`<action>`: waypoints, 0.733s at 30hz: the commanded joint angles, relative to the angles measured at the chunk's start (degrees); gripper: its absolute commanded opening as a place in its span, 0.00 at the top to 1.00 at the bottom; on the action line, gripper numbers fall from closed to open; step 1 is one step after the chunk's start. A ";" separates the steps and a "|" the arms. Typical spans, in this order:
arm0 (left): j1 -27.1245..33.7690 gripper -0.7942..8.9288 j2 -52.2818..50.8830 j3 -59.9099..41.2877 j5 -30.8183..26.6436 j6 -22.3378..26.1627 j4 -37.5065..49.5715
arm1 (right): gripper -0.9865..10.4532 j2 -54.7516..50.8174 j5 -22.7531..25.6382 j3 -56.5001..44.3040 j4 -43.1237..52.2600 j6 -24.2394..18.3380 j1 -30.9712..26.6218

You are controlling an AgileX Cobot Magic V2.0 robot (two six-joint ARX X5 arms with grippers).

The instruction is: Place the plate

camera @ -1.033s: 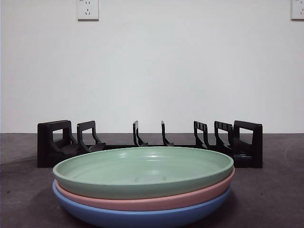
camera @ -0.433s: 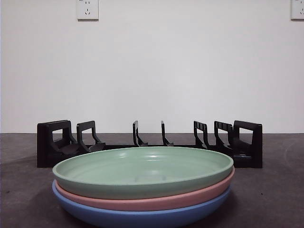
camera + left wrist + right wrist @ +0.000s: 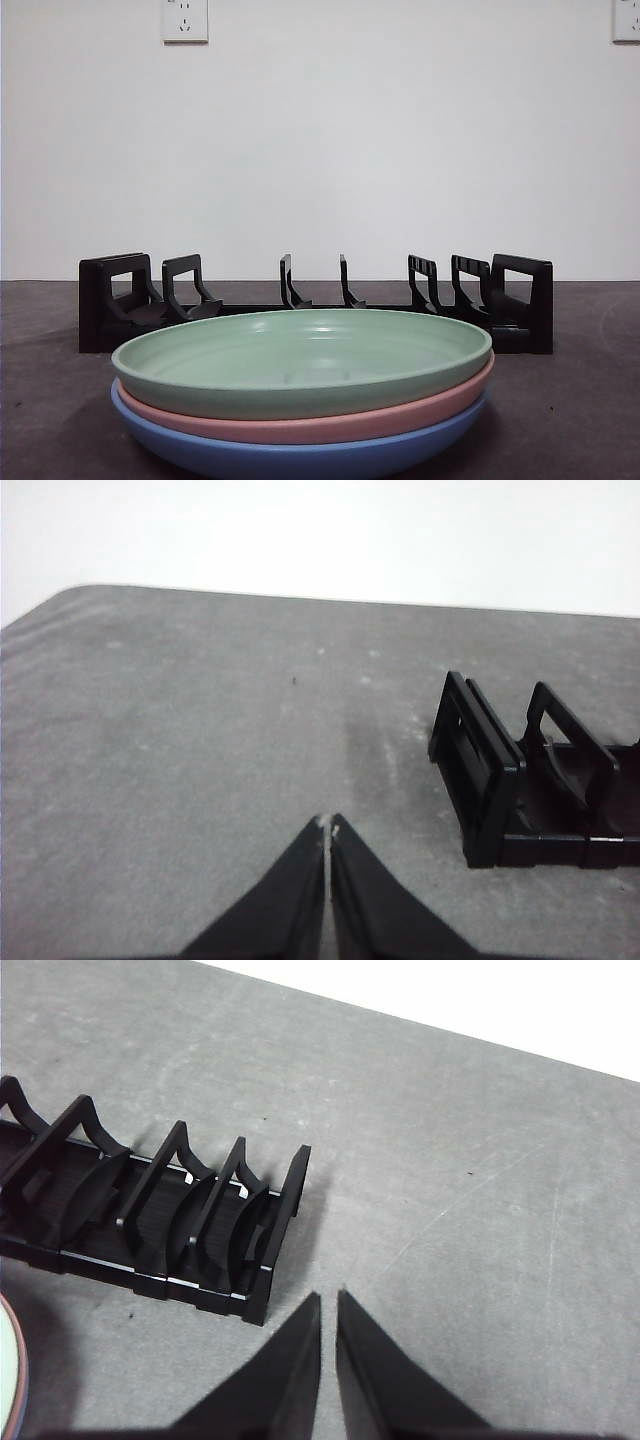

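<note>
No step is underway: 3 stacked plates are sitting before the black rack (image 3: 315,300), green plate (image 3: 300,360) uppermost. Left gripper (image 3: 328,828) and right gripper (image 3: 328,1305) are hovering aloft, jaws nearly closed, empty. Next move, judged: opening over the green rim.

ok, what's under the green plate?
The green plate tops a stack: a pink plate directly under it, a blue plate at the bottom. Only their rims show; their insides are covered.
</note>
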 commanded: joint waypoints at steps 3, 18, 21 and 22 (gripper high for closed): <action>0.04 0.91 -0.09 -4.28 1.97 -1.64 7.30 | 0.89 0.28 0.17 0.20 0.37 0.76 0.35; -7.56 0.91 0.17 -4.31 2.01 -1.75 7.50 | 0.89 0.28 0.17 0.20 0.39 0.76 0.35; -7.56 0.91 0.00 -4.28 1.99 -1.73 7.56 | 0.89 0.28 0.17 0.20 0.39 0.76 0.35; -7.56 0.91 0.00 -4.28 1.99 -1.73 7.54 | 0.89 0.28 0.17 0.20 0.39 0.76 0.35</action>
